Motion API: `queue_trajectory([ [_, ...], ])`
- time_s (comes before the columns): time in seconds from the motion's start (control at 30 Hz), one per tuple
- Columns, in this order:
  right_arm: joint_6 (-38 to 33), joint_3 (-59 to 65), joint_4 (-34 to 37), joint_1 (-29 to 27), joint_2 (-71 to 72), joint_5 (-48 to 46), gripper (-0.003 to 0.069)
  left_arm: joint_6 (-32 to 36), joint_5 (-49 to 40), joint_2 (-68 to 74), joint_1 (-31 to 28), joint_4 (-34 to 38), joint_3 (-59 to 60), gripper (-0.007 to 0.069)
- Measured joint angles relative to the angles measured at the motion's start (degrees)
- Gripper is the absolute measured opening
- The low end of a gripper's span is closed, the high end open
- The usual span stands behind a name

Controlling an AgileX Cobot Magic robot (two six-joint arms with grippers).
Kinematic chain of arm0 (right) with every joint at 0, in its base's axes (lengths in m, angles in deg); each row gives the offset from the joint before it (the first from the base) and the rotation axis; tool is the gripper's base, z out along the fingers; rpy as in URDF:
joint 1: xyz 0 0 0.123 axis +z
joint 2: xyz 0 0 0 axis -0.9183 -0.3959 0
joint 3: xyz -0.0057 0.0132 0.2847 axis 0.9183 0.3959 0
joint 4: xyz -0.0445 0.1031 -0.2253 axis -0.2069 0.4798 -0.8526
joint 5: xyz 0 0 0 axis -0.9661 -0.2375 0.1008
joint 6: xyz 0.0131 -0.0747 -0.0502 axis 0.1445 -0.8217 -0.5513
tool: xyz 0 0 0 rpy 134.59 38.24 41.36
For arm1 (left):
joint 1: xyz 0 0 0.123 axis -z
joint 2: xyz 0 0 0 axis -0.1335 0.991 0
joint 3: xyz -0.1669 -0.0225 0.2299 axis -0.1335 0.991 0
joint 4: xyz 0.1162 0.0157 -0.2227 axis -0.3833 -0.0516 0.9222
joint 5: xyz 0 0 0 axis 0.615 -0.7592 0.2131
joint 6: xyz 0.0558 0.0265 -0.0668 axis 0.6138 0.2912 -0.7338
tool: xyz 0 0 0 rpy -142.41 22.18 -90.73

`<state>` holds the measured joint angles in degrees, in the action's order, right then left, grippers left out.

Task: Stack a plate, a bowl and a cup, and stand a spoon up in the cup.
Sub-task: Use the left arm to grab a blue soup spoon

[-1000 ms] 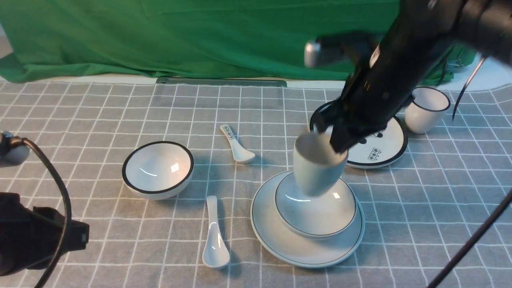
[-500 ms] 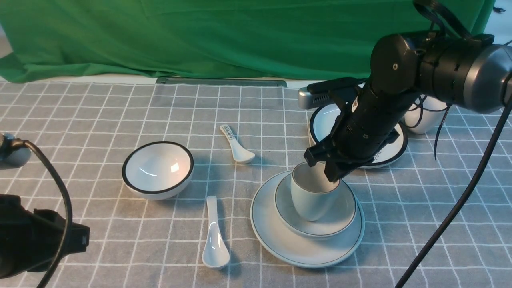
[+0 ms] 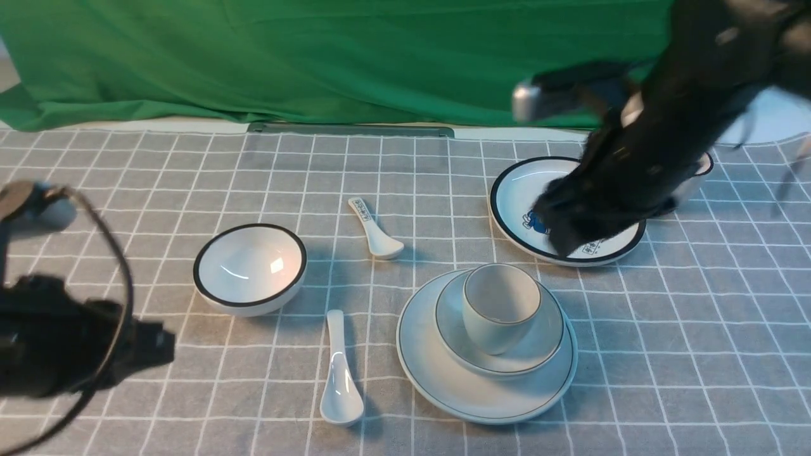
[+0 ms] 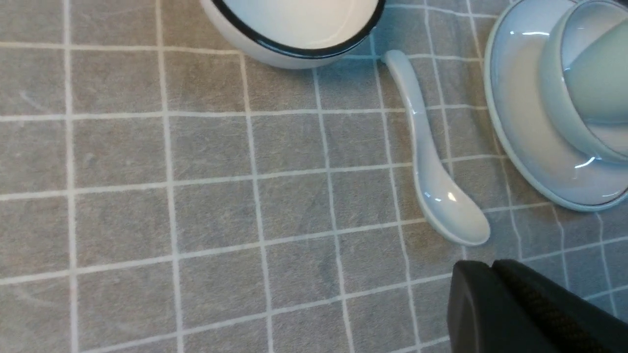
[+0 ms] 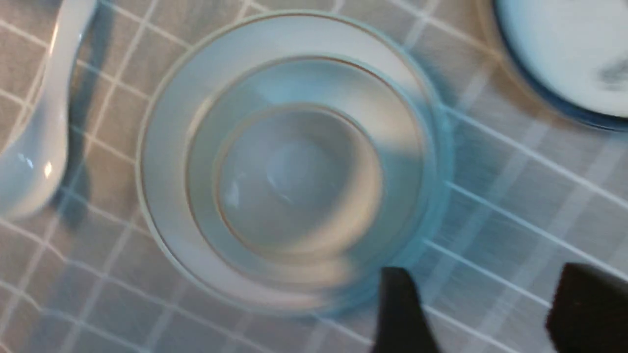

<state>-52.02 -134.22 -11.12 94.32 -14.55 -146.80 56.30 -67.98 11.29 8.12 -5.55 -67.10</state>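
Plain white spoon (image 3: 341, 386) flat on cloth, approx. 8 o'clock of the cup (image 3: 494, 310), which sits in bowl on plate. Likely light, rigid ceramic, slick w/ glaze, chippable; best grip prob. mid-handle, gently. L gripper (image 3: 166, 345), at spoon's 9 o'clock, clenched w/ nothing in it; R gripper (image 5: 483, 304) jaws apart, released, nr. stack.

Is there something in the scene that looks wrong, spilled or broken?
Nothing looks spilled or broken. The cup sits inside the bowl, which rests on the plate. The spoon lies on the cloth, simply not yet placed.
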Motion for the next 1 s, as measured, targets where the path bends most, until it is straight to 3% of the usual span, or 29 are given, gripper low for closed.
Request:
queue_trajectory([
  [0.03,0.0,0.08,-1.06,0.0,2.15,-1.07,0.0328,0.23,0.0,1.78,0.33,0.29,-1.18,0.0001],
  [0.1,0.25,2.96,-4.51,-0.21,11.33,-2.69,0.0126,-0.37,0.12,8.25,4.93,-1.33,-6.0,0.0],
  [0.17,0.94,5.6,-5.1,-0.64,15.98,-2.35,0.0069,-3.0,0.31,11.43,9.68,-3.44,-8.1,0.0],
  [0.2,1.78,8.67,-5.28,-1.12,20.54,-1.96,0.0039,-7.72,0.44,14.7,13.63,-6.56,-9.91,0.0],
  [0.3,3.7,16.76,-5.75,-2.17,30.26,-1.77,0.0019,-20.36,-2.05,22.47,22.85,-19.24,-15.84,0.0],
  [0.4,5.24,22.49,-5.92,-2.36,36.71,-1.0,0.0019,-26.62,-4.0,28.33,27.25,-24.49,-20.32,0.0],
  [0.6,10.05,34.79,-5.92,-2.36,51.12,-2.11,0.0019,-30.67,-4.68,39.86,28.67,-24.16,-28.08,0.0023],
  [0.73,11.27,35.33,-5.92,-2.36,55.23,-3.52,0.0019,-33.21,-4.51,44.58,28.67,-27.89,-30.22,0.0101],
  [1.0,11.62,35.33,-5.92,-2.36,57.61,-3.52,0.0019,-35.64,-2.0,49.51,28.67,-28.69,-31.61,0.0349],
])
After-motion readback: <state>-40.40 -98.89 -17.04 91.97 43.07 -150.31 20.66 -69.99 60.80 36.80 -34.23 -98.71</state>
